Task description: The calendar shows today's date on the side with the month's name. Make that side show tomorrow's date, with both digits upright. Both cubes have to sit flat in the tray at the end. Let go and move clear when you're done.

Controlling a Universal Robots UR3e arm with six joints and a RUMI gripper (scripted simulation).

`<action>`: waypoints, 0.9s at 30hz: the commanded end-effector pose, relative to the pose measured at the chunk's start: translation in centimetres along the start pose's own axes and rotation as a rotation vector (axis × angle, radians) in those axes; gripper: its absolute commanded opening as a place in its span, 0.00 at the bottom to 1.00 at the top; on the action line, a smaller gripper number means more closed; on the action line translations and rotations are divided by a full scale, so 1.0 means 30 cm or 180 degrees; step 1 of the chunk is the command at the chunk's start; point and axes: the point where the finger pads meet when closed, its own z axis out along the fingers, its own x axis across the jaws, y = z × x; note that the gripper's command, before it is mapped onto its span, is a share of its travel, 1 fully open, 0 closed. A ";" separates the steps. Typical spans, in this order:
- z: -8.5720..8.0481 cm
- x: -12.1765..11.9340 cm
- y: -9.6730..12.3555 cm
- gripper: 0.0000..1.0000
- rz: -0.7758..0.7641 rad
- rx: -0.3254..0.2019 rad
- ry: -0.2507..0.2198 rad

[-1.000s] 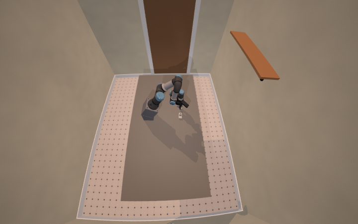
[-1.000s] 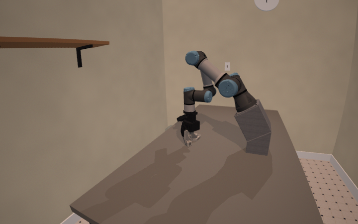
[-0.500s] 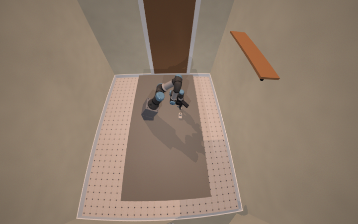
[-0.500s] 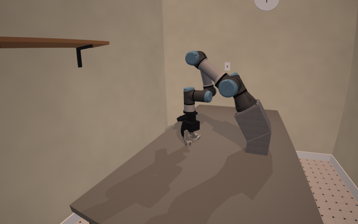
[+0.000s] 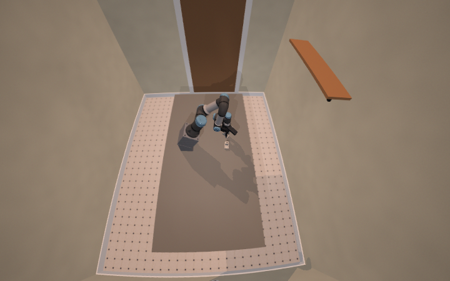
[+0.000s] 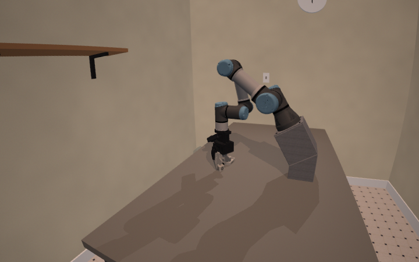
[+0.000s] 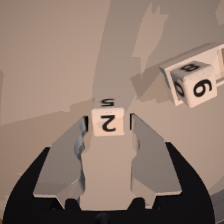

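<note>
The loose cube (image 7: pixel 107 122), with a 2 and a 5 showing, sits out of the tray, on the worktop (image 5: pixel 205 205) (image 6: pixel 253 185) (image 7: pixel 50 75). The claw (image 5: pixel 227 135) (image 6: pixel 227 164) (image 7: pixel 108 115) is part way apart around it, with a small gap at each side, so it holds nothing. In the wrist view, the tray (image 5: pixel 226 148) (image 7: pixel 168 82) is at two o'clock from the loose cube. The other cube (image 5: pixel 226 144) (image 7: pixel 201 88) is in it, showing a 6 or a 9, an 8 and a 0.

I think the job now is to grab or turn the loose cube. Next, squeeze both sides evenly, lift, and put the right number on the month side, right way up. The month name is too small to see, so I can't tell the date.

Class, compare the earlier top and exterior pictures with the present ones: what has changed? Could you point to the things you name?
Nothing visibly changed: the arm (image 5: pixel 223 106) (image 6: pixel 246 82), end effector (image 5: pixel 227 135) (image 6: pixel 226 164) (image 7: pixel 108 115) and tray (image 5: pixel 226 147) (image 7: pixel 200 56) match their earlier places. The cubes' faces cannot be compared, as no earlier wrist picture is given.
</note>
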 end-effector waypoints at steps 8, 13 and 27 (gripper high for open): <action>-0.001 -0.002 -0.003 0.29 0.0001 0.0009 -0.0002; -0.002 -0.002 -0.003 0.29 0.0001 0.0008 -0.0002; -0.028 0.000 0.000 0.29 0.0001 0.0002 0.0001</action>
